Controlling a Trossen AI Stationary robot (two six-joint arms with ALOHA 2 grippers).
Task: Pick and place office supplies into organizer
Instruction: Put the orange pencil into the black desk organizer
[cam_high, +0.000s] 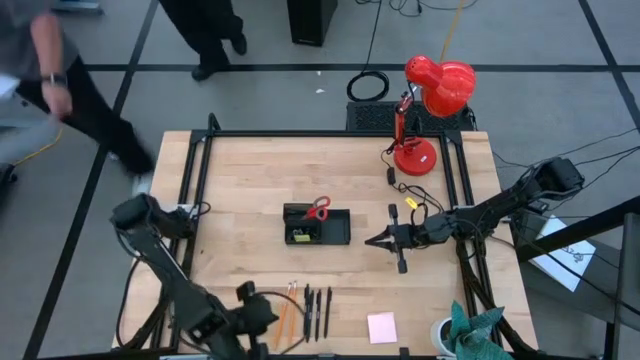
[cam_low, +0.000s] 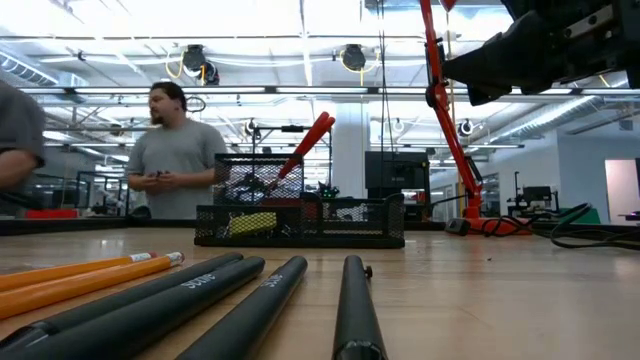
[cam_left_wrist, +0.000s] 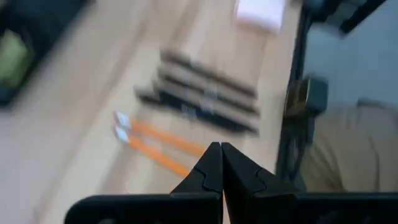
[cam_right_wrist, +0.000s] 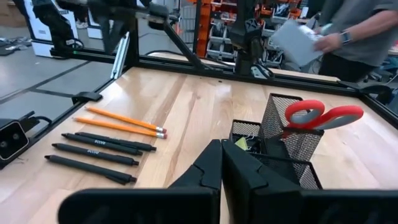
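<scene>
The organizer (cam_high: 335, 228), a black mesh tray, stands mid-table with red-handled scissors (cam_high: 318, 208) upright in it and a yellow piece (cam_high: 300, 236) inside. Two orange pencils (cam_high: 287, 312) and four black pens (cam_high: 317, 313) lie side by side near the table's front edge, and a pink sticky-note pad (cam_high: 381, 327) lies to their right. My left gripper (cam_left_wrist: 221, 158) hangs shut above the pencils' near ends, holding nothing. My right gripper (cam_right_wrist: 222, 155) is shut and empty, just right of the organizer (cam_right_wrist: 280, 149) and pointing at it.
A red desk lamp (cam_high: 430, 100) stands at the far right corner, its cable trailing on the table. Black frame rails (cam_high: 200, 190) edge the table. A white cup with a teal thing (cam_high: 468, 335) sits at the near right. People stand beyond the far edge.
</scene>
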